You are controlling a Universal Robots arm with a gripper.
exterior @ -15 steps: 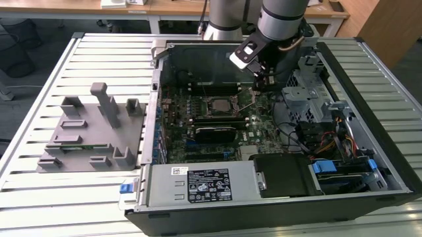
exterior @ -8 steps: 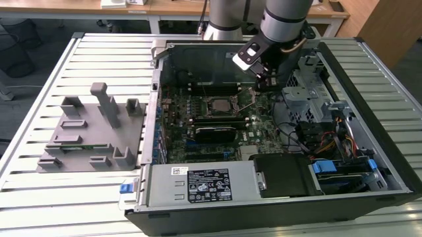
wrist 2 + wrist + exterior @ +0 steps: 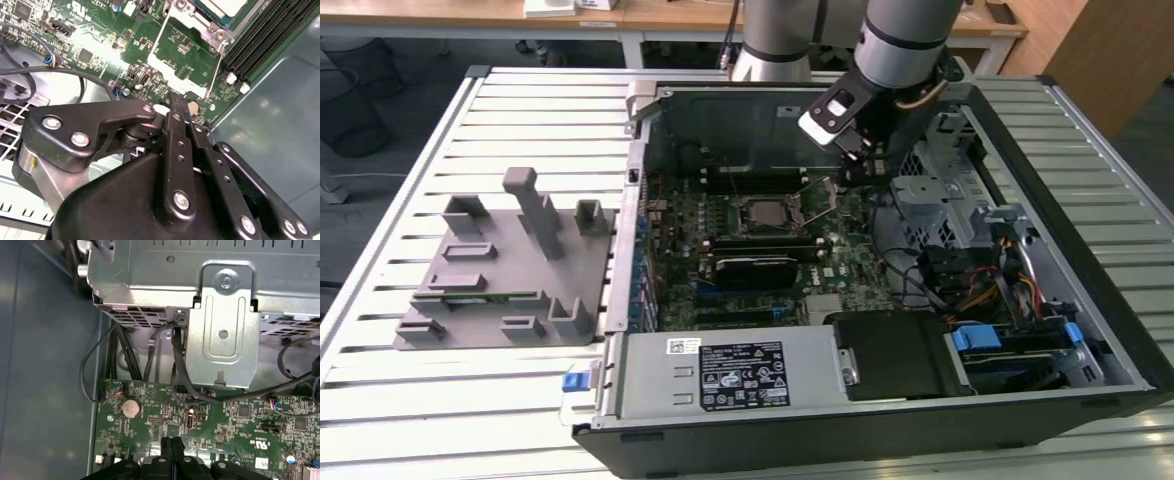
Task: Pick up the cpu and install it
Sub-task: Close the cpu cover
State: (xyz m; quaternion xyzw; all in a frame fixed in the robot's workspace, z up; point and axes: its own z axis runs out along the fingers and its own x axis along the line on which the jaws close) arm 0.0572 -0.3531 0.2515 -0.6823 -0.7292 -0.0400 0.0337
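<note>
The cpu [image 3: 765, 212] lies flat in the motherboard socket, silvery-white top up, in the middle of the open computer case. In the second wrist view the cpu [image 3: 226, 6] shows at the frame edge. The hinged metal socket frame [image 3: 186, 55] stands swung open between it and my fingers. My gripper [image 3: 859, 168] hangs inside the case to the exterior view's right of the socket, low over the green board. In both wrist views its black fingers [image 3: 177, 117] are pressed together with nothing between them, close to a coin battery [image 3: 131, 408].
A metal drive cage [image 3: 225, 315] with black cables [image 3: 150, 350] stands right beside the gripper. Memory slots [image 3: 260, 45] run by the case wall. A power supply [image 3: 734, 375] fills the case front. Grey fixture blocks [image 3: 500, 270] stand on the slatted table at the exterior view's left.
</note>
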